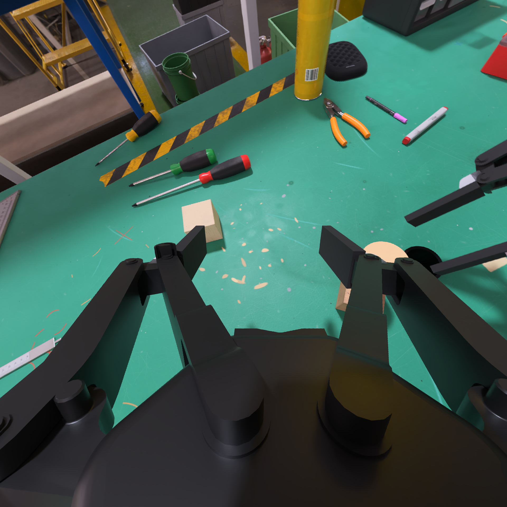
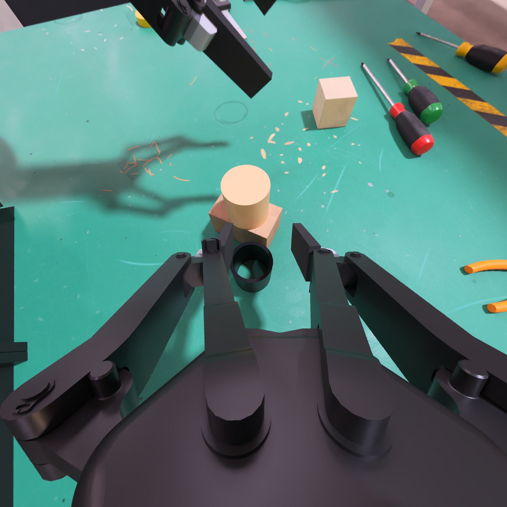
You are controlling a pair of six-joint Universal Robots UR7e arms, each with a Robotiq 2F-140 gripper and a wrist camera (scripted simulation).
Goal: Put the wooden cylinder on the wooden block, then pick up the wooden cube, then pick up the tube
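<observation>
Right wrist view: I see cylinder [image 2: 245, 199] standing on block [image 2: 270, 229], first step done. Cube [image 2: 334, 103] untouched on table. Tube [image 2: 251, 266] beside block. Right gripper [image 2: 262, 241] wide, empty; left gripper [image 1: 262, 247] wide, empty.

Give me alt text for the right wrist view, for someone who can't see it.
An open end effector hovers over a green table, just above a short black tube. Behind the tube, a wooden cylinder stands on a wooden block; a wooden cube and screwdrivers lie farther back.
</observation>
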